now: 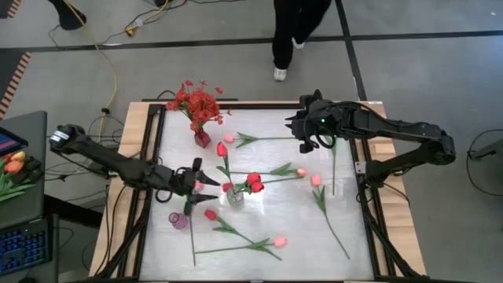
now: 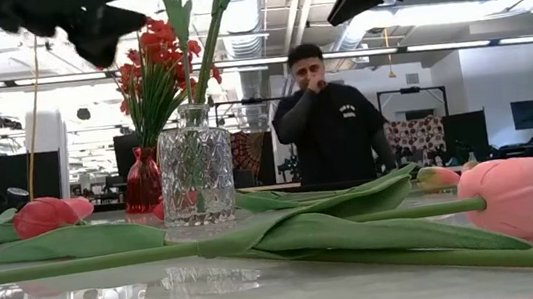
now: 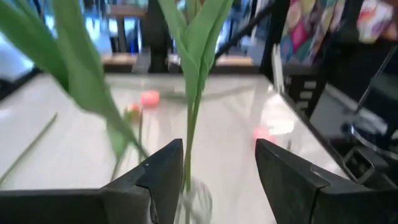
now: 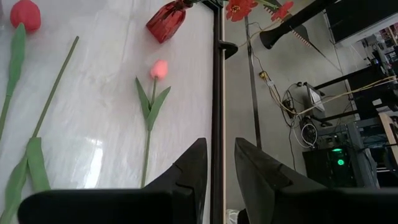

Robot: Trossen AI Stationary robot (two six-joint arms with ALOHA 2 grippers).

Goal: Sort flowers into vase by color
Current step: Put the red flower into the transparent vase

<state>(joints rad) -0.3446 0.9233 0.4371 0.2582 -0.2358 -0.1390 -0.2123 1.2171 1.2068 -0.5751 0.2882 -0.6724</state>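
Observation:
A clear glass vase [image 1: 236,196] [image 2: 196,178] stands mid-table and holds red tulips [image 1: 253,181]. My left gripper [image 1: 196,179] [image 3: 217,168] is open just left of it, and a green stem [image 3: 189,124] rises between its fingers. A red vase [image 1: 202,138] with red blossom sprays [image 1: 196,102] stands near the far edge. Pink tulips [image 1: 280,241] [image 4: 159,70] and a red tulip [image 1: 210,214] lie flat on the table. My right gripper [image 1: 306,143] [image 4: 221,168] hovers over the far right of the table, its fingers a narrow gap apart.
A small purple vase [image 1: 179,221] stands near the left gripper. The table's black frame rail [image 4: 217,112] runs under the right gripper. A person [image 2: 329,122] stands beyond the far edge. More flowers [image 1: 12,167] lie on a side stand to the left.

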